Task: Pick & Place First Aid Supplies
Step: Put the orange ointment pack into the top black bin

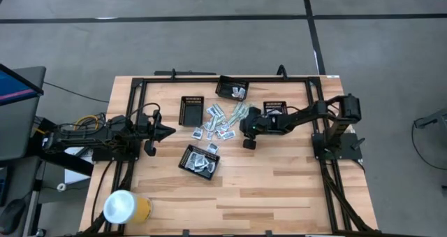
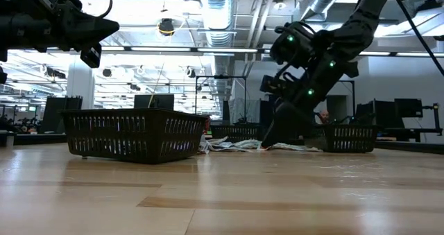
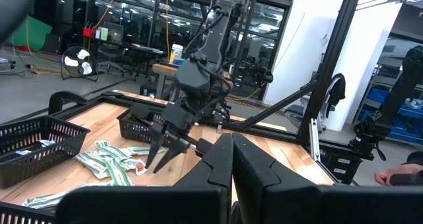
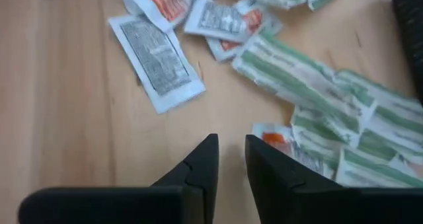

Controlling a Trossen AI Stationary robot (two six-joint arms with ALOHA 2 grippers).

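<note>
The first aid supplies lie loose in a pile (image 1: 223, 121) on the middle of the wooden table: white sachets with red marks (image 4: 168, 2), one white sachet with grey print (image 4: 155, 55), and green-white strips (image 4: 297, 72). My right gripper (image 4: 231, 158) slants down over the near edge of this pile, its fingers a narrow gap apart with bare wood between them. A red-marked sachet (image 4: 277, 141) lies just beside one finger. In the low view the right gripper (image 2: 267, 141) hangs close above the table. My left gripper (image 1: 171, 132) waits shut at the left, raised.
Black mesh trays stand around the pile: one at the far left (image 1: 192, 111), one at the far edge holding packets (image 1: 232, 89), one under the right arm (image 1: 274, 110), one nearer holding packets (image 1: 199, 160). A yellow-white roll (image 1: 126, 207) lies at the near left corner.
</note>
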